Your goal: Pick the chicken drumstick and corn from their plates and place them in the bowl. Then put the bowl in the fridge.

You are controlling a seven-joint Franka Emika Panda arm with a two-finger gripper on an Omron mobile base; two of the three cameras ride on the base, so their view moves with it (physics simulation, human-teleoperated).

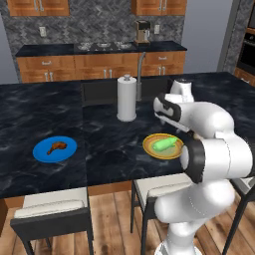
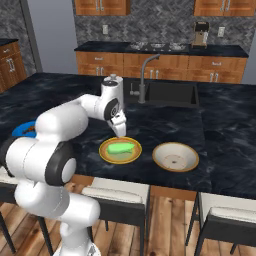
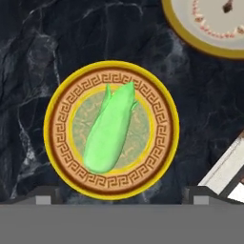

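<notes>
While the fingers stood wide apart above the corn, the scene read as follows.
Fingers: gripper (image 2: 120, 131) spread wide, holding nothing, poised above the yellow-rimmed plate (image 3: 57, 157).
Corn: the corn (image 3: 109, 133) lay diagonally across that plate's centre.
Advice: the fingers should straddle the cob's narrow width at mid-length and descend squarely.
Bowl: the bowl (image 2: 175, 156) sat just beside the plate on the surface (image 1: 119, 154).
Drumstick: the chicken drumstick (image 1: 56, 147) rested on the blue plate (image 1: 42, 154), well apart.
</notes>
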